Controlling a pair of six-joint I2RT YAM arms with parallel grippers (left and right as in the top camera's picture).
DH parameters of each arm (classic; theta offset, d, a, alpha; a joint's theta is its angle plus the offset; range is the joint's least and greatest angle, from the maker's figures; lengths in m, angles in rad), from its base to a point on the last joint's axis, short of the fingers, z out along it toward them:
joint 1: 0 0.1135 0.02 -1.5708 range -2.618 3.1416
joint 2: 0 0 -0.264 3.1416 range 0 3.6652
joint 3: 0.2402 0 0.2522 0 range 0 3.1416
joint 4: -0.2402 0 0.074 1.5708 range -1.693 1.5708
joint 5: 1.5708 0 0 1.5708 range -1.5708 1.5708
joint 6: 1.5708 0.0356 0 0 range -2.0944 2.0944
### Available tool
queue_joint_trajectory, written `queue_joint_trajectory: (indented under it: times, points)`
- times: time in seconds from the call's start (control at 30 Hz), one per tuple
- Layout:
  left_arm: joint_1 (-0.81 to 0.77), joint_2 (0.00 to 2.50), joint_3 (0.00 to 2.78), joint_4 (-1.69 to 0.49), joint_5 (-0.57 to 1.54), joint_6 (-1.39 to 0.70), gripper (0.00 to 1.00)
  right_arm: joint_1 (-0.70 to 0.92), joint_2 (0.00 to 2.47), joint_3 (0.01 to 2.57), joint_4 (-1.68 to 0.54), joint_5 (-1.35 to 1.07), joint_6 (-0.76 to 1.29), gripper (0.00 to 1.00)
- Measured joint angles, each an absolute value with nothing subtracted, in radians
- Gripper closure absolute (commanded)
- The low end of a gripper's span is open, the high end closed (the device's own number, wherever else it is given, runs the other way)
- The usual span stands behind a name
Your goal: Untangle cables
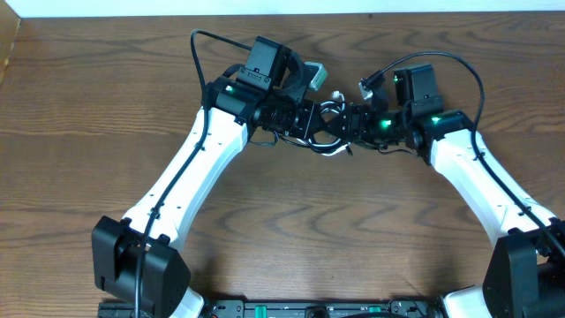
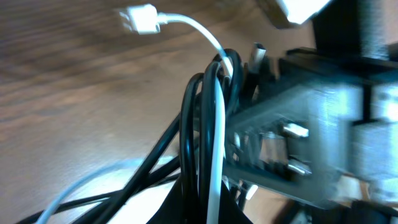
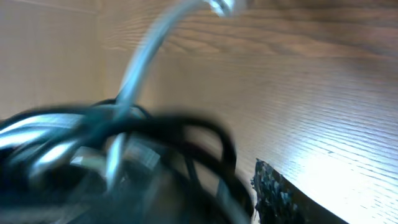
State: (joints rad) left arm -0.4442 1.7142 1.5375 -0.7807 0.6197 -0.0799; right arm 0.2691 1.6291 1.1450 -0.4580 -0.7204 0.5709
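Overhead, arms: I have both arms drawn in to the far middle of the bench (image 1: 291,230), the left gripper (image 1: 316,119) and right gripper (image 1: 360,121) nose to nose.
Overhead, cables: the white cable (image 1: 334,151) and the black cable (image 1: 330,109) sit as one small knot between the two grippers, well above the bench.
Overhead, grip: both grippers are too dark and crowded here; I cannot tell whether either is closed on a cord.

Left wrist, cables: black loops stand upright in mid-frame with the white cord running through them. The white cord's plug (image 2: 140,18) arcs free to the upper left.
Left wrist, grip: my own fingers are hidden under the bundle, so their state is unclear. The right gripper pushes in from the right, touching the loops.

Right wrist, cables: it's badly blurred. Black loops cross low, and one pale cord rises to a plug at the top edge.
Right wrist, grip: I cannot tell.

Progress: I judge this early. The cords are lifted and one white end hangs loose, but they are not yet separated.
Left to do: pull the white cord out of the black loops, then lay each one apart.
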Motion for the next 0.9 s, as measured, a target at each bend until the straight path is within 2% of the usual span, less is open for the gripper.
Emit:
queue_joint_trajectory:
  times: [0.1,0.37,0.5,0.7,0.8,0.9]
  points:
    - [-0.444,1.714,1.538,-0.774,0.704,-0.082,0.92,0.278,1.629,1.145,-0.486,-0.624,0.601,0.69]
    - [-0.441,1.715,1.526,-0.759,0.806,-0.082,0.93,0.279,1.608,1.154,-0.652,-0.450,0.616,0.73]
    - [-0.440,1.715,1.525,-0.759,0.799,-0.082,0.93,0.276,1.607,1.163,-0.677,-0.433,0.590,0.87]
    - [-0.440,1.715,1.454,-0.756,0.780,-0.081,0.93,0.224,1.607,1.164,-0.737,-0.450,0.536,0.88]
    - [-0.443,1.718,1.401,-0.744,0.780,-0.081,0.93,0.173,1.599,1.162,-0.776,-0.488,0.505,0.81]
    - [-0.450,1.719,1.366,-0.719,0.779,-0.081,0.93,0.113,1.551,1.155,-0.805,-0.504,0.459,0.54]
